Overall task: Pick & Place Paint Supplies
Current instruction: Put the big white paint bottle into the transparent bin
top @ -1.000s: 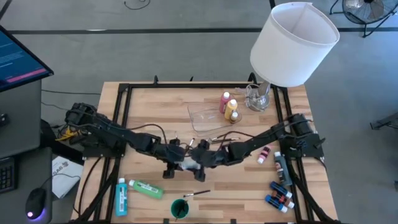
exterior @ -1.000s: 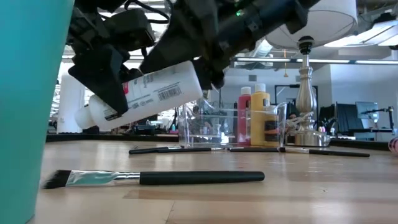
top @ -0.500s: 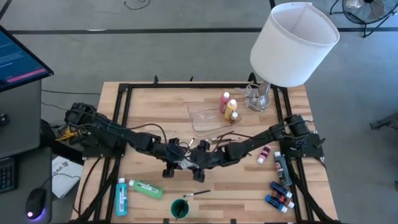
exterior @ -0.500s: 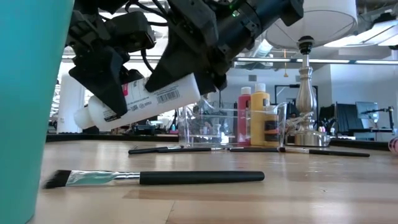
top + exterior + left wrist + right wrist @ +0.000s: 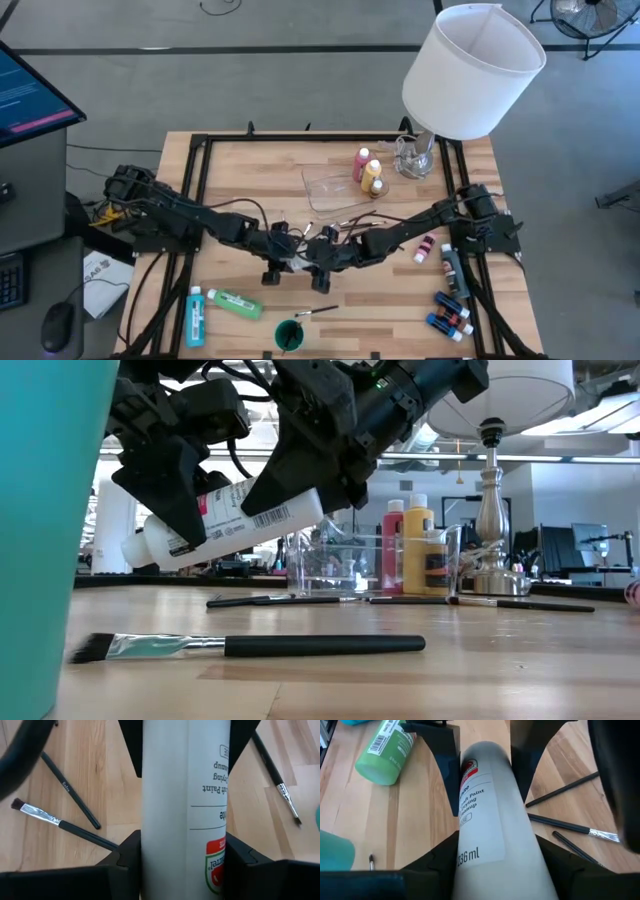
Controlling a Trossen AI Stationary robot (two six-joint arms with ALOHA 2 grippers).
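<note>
A white paint bottle (image 5: 301,262) hangs tilted above mid-table, its cap end (image 5: 137,550) low toward the table's left and its base end (image 5: 305,505) higher toward the right. My left gripper (image 5: 185,857) is shut on it near the cap end. My right gripper (image 5: 497,855) is shut on its base half. The two grippers face each other in the high view, the left (image 5: 279,262) beside the right (image 5: 326,262). A green bottle (image 5: 235,303) and a teal bottle (image 5: 195,315) lie on their sides near the front left. My left gripper pinches the bottle's two sides (image 5: 150,865) between its fingers (image 5: 125,862), near the cap end. It comes slanting down from the table's left, across the bottle. The bottle is clear of the table, tilted. My right gripper has the bottle's base half (image 5: 470,852) between its two fingers (image 5: 442,857), one on each side. It slants down from the table's right, roughly along the bottle. The bottle is lifted clear.
A clear tray (image 5: 335,188) stands at the back, with a pink and a yellow bottle (image 5: 367,172) beside it and a lamp with a big white shade (image 5: 470,70). Dark brushes (image 5: 250,647) lie under and behind the grippers. Small bottles (image 5: 450,315) lie front right, and a green cup (image 5: 290,335) stands at the front.
My right gripper has tipped farther down and its fingers have closed in on the white bottle's base half. The bottle has stayed tilted and clear of the table in my left gripper.
</note>
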